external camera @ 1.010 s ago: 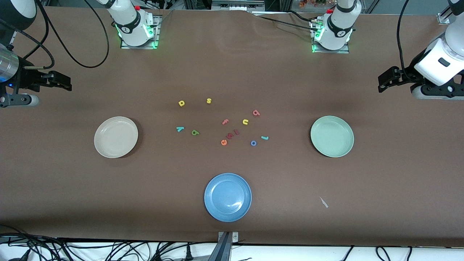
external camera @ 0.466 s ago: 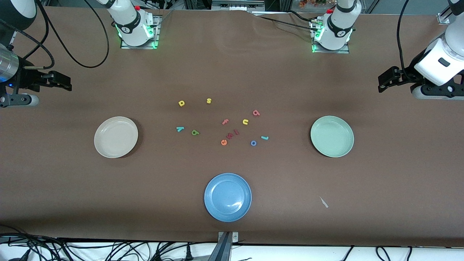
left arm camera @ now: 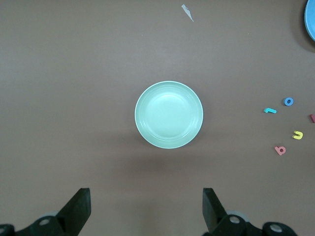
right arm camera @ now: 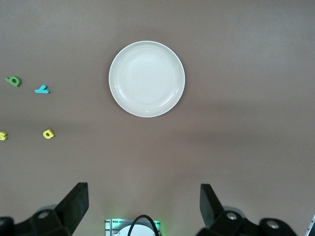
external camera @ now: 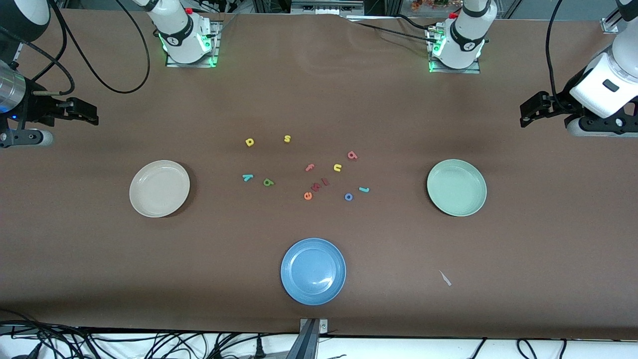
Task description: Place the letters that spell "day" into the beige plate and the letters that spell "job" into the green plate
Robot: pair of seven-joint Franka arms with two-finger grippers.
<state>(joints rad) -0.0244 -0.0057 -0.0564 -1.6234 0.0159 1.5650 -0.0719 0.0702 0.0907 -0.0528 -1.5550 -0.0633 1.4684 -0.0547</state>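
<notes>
A matte brown bench (external camera: 319,99) fills the scene, with wide bare margins on all sides of the things. Nearest the front camera, at six o'clock of the letter cluster, sits a glossy round blue plate (external camera: 313,270); a small pale scrap (external camera: 445,278) lies toward the left arm's end. At nine o'clock of the cluster lies the shallow cream beige plate (external camera: 159,188), at three o'clock the smooth mint green plate (external camera: 456,187), both empty with open room around their rims. Between them the small foam letters lie flat and apart: blue "o" (external camera: 348,197), teal "j" (external camera: 364,189), teal "y" (external camera: 247,177), olive "a" (external camera: 268,182), then pinkish-red "b" (external camera: 352,155) and yellow "d" (external camera: 249,142) farther off. The right gripper (right arm camera: 142,201) hangs over bare bench near the beige plate, jaws wide apart; the left gripper (left arm camera: 146,206) likewise near the green plate, jaws spread, holding nothing.
</notes>
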